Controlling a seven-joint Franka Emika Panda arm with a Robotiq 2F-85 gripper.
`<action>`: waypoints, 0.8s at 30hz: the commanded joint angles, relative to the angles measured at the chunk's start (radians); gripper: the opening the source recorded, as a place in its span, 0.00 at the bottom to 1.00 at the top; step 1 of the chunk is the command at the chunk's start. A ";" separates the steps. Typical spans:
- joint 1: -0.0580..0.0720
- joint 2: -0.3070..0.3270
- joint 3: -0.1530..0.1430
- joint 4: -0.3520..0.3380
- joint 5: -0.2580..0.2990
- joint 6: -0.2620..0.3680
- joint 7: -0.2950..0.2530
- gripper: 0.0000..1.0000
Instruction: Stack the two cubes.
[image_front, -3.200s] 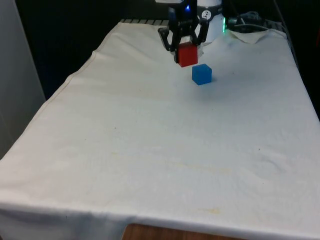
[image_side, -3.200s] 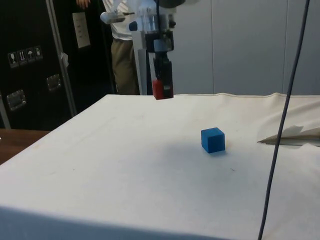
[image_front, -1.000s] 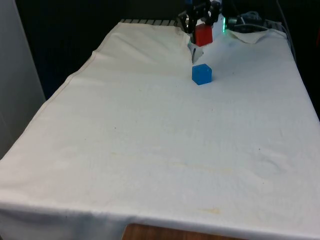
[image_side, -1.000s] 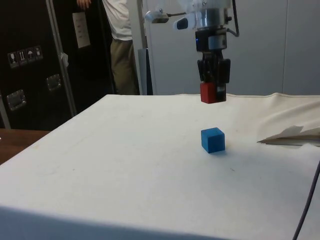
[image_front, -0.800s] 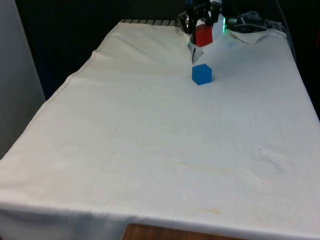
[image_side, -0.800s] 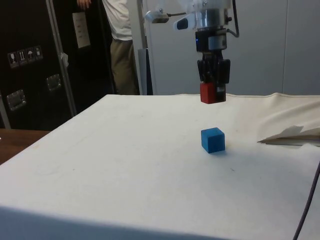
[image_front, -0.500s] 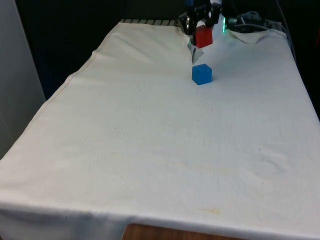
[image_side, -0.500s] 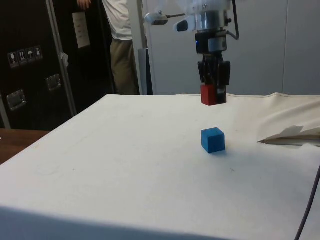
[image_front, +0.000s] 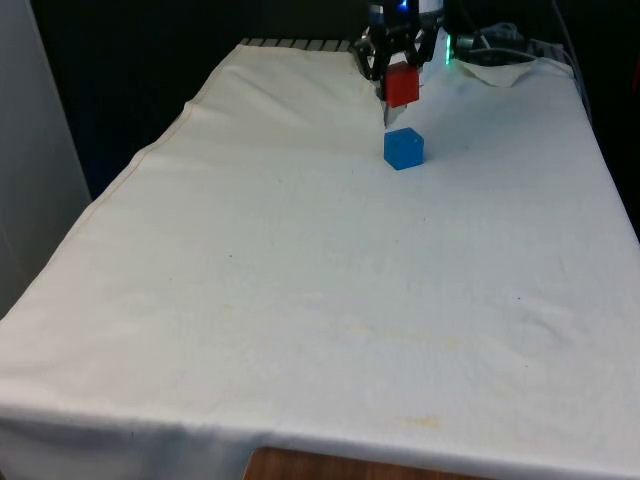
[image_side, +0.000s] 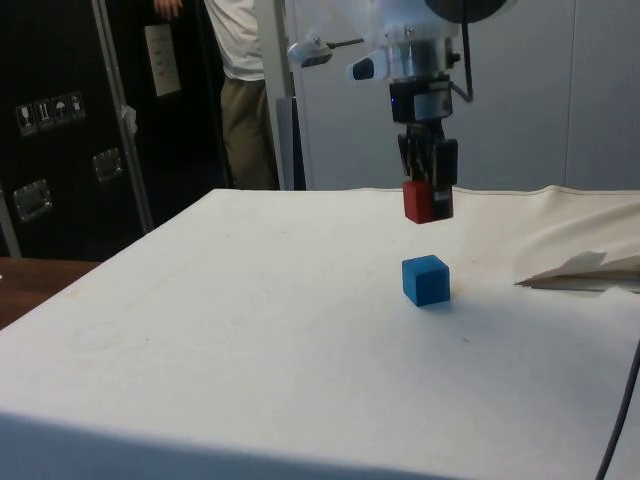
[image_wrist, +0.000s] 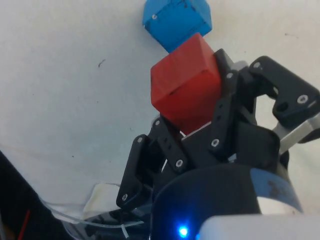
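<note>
White cloth (image_front: 300, 300) bears the blue cube (image_front: 404, 148) beneath the end effector (image_front: 400, 85), clamped on the red cube (image_front: 401, 86).

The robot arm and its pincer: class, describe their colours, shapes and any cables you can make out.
The arm is white with rounded, cylinder-like segments. Below it hangs the black pincer, made of two angular fingers built from linked plates with small round screws at the joints. A thin dark cable loops beside the wrist in the side view.
</note>
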 joint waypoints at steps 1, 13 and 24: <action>-0.006 0.007 0.011 -0.001 -0.022 0.016 0.028 0.00; -0.005 0.030 0.052 -0.003 -0.024 0.065 0.097 0.00; 0.003 0.046 0.096 -0.003 -0.004 0.076 0.144 0.00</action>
